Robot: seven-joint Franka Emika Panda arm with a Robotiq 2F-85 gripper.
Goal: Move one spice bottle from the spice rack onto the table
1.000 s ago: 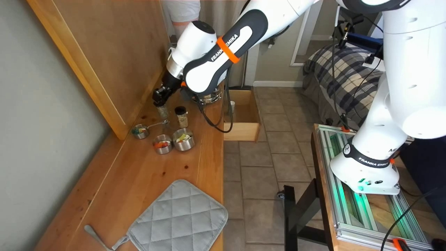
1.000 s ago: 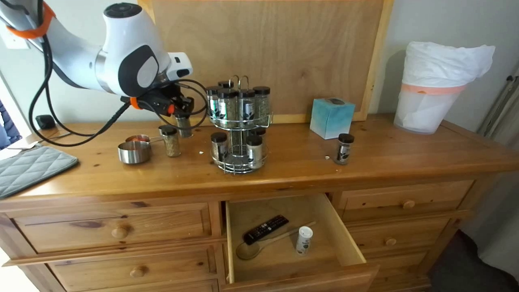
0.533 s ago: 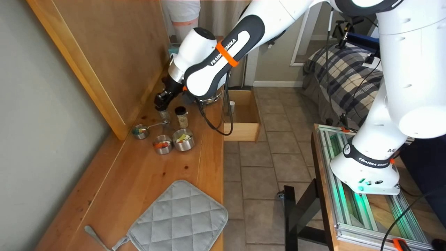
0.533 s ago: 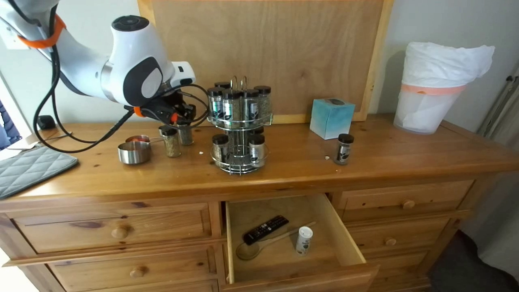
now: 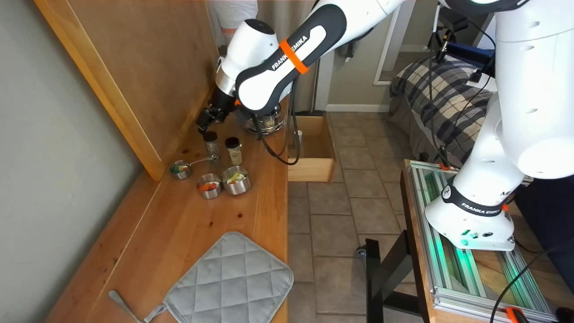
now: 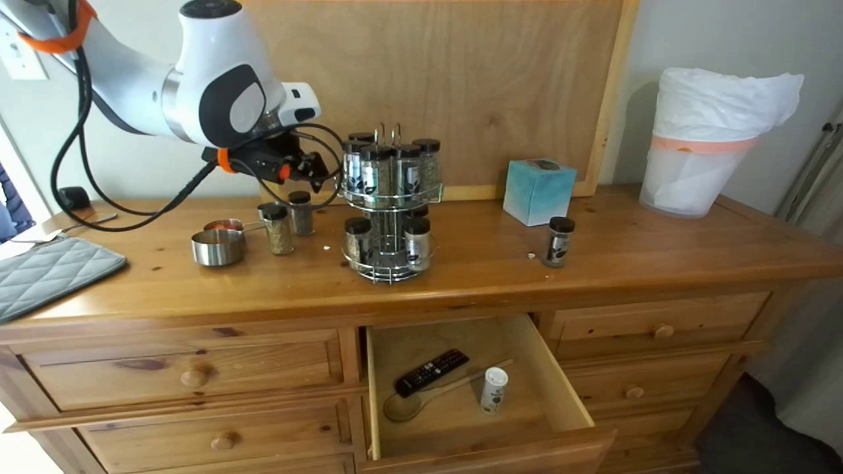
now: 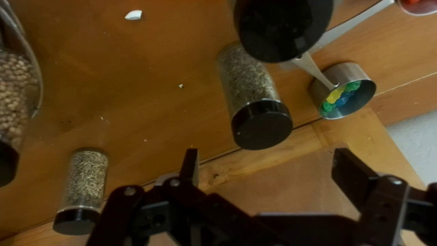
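Observation:
A glass spice bottle (image 6: 301,216) with a dark cap stands upright on the wooden table (image 6: 474,270); another bottle (image 6: 277,230) stands close by, nearer the front edge. From above, that bottle (image 7: 247,80) sits just beyond my fingertips, apart from them. My gripper (image 7: 266,162) is open with nothing between its fingers, and in both exterior views it hovers over the bottle's cap. The metal spice rack (image 6: 385,275) holds several similar jars on two tiers. In the wrist view, another spice bottle (image 7: 85,181) stands to the left.
Metal measuring cups (image 5: 210,186) stand beside the bottles, one cup (image 7: 344,90) with its handle pointing toward them. A wooden back panel (image 6: 487,79) rises behind. To the right are a lone jar (image 6: 558,243) and a teal box (image 6: 540,191). Below, a drawer (image 6: 474,434) is pulled out.
My gripper has lowered the bottle onto the table, let go of it and risen clear. The bottle now stands free below the jaws.

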